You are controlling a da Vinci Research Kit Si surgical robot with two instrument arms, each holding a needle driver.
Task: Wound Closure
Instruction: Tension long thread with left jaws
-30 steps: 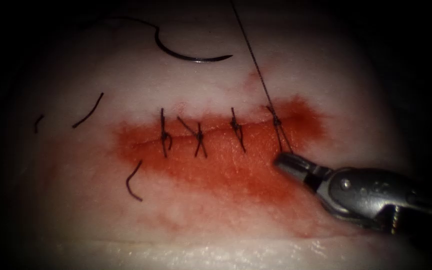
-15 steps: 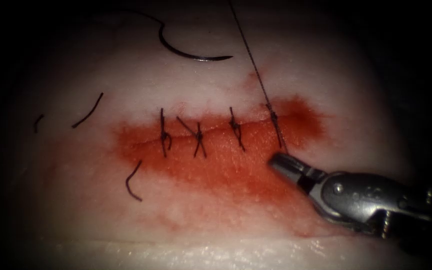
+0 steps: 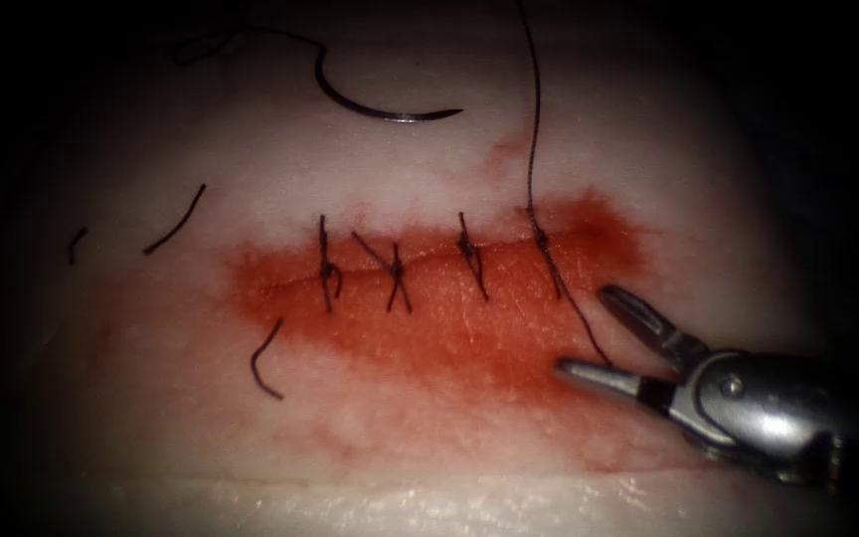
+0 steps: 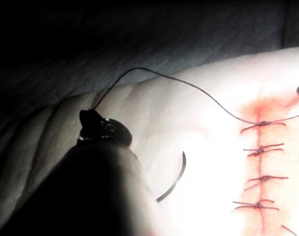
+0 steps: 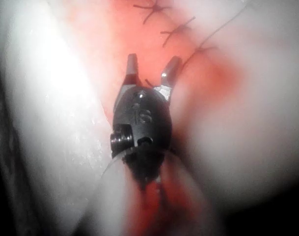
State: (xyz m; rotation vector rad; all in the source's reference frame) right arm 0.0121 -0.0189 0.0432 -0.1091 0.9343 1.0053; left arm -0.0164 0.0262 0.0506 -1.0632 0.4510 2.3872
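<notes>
Thread [image 3: 532, 129] slack now, released by right end effector [image 3: 603, 333], jaws newly wide, empty.

Stray scraps, a stain, a dark backdrop
3 cut ends of thread lie well apart: a long one [image 3: 176, 221], a tiny one [image 3: 76, 244], a hooked one [image 3: 265, 360]. Red fluid [image 3: 449, 343] spreads in a broad band; a dark grey surface [image 4: 139, 39] lies behind.

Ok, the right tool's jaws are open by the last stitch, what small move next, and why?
Probably close the right tool on the thread tail: it lies between its open jaws, below the rightmost knot. The left tool holds the thread's long end; the needle lies free on the tissue.
</notes>
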